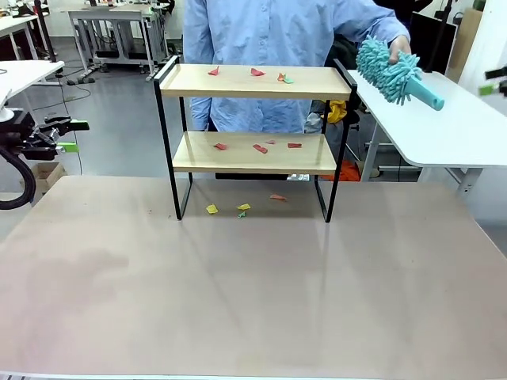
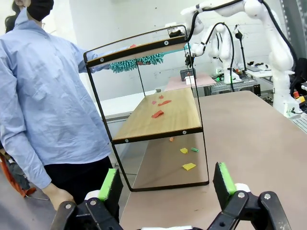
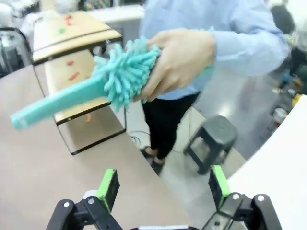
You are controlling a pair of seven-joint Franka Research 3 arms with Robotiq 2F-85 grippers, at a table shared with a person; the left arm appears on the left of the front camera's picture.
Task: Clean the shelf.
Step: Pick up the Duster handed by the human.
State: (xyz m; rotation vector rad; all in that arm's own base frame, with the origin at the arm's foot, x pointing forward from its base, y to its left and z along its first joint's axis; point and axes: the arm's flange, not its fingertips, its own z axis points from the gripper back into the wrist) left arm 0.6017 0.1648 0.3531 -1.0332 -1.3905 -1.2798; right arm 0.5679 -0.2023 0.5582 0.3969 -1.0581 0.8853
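The shelf point(image 1: 238, 81) stands on the desk point(image 1: 253, 301) between the robot's two hands, ahead of the left hand point(image 1: 73, 135) and off to the side of the right hand point(image 1: 493, 81). In the left wrist view it rises just beyond the spread green fingertips of the left hand point(image 2: 166, 179), which holds nothing.

The top board point(image 1: 317, 82) carries four paper scraps: two red, one orange and one green. The lower board point(image 1: 238, 162) carries four red scraps. Four more lie on the desk under the shelf: two yellow, one green and one reddish.

One turquoise duster point(image 1: 390, 70) is in view. The person's hand point(image 1: 398, 47) grips it by its fluffy head at the shelf's end nearest the right hand, above a white side desk point(image 1: 444, 134). In the right wrist view the duster point(image 3: 96, 86) hangs above and ahead of the right hand point(image 3: 164, 184). That hand's fingers are spread wide and touch nothing. The person's hand point(image 3: 180, 57) wraps the fluffy end, with the smooth handle left free.
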